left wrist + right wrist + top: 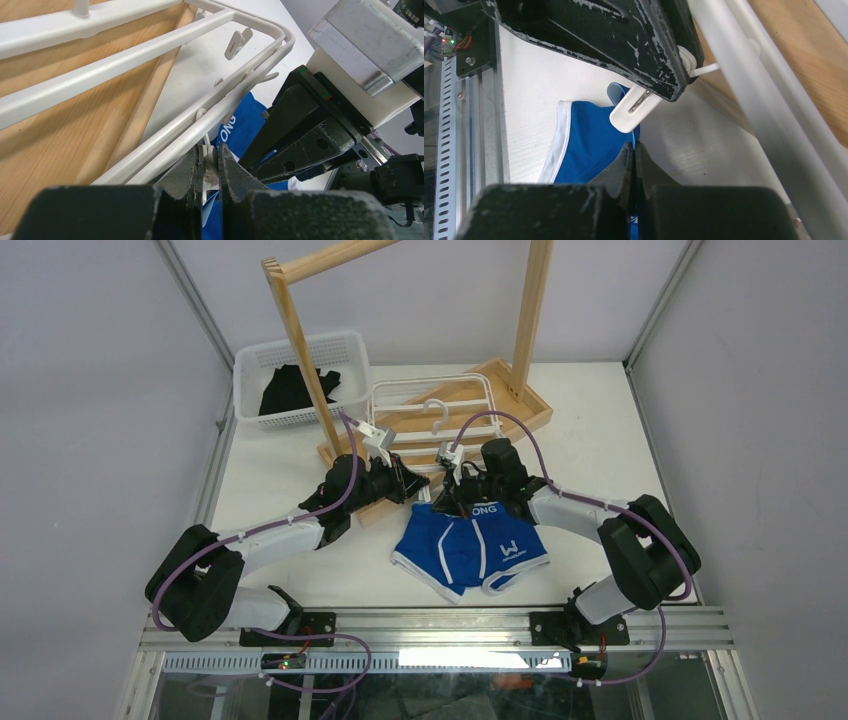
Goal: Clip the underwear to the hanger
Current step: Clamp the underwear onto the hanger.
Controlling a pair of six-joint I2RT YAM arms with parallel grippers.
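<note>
The left arm (pixel 270 535) and right arm (pixel 575 505) wear white shells on the long links, with bulky black housings at the joints. A purple cable (pixel 355 455) loops along each, from behind the claw back to a black base (pixel 305 625). The left claw (pixel 210 148) has matte black wedge fingers (pixel 192 175), scuffed pale at the edges. The right claw (pixel 634 146) matches; round holes (pixel 317 144) pierce its fingers' sides, and just behind it sits a white block (pixel 350 95) capped by a grey metal plate (pixel 365 40).
</note>
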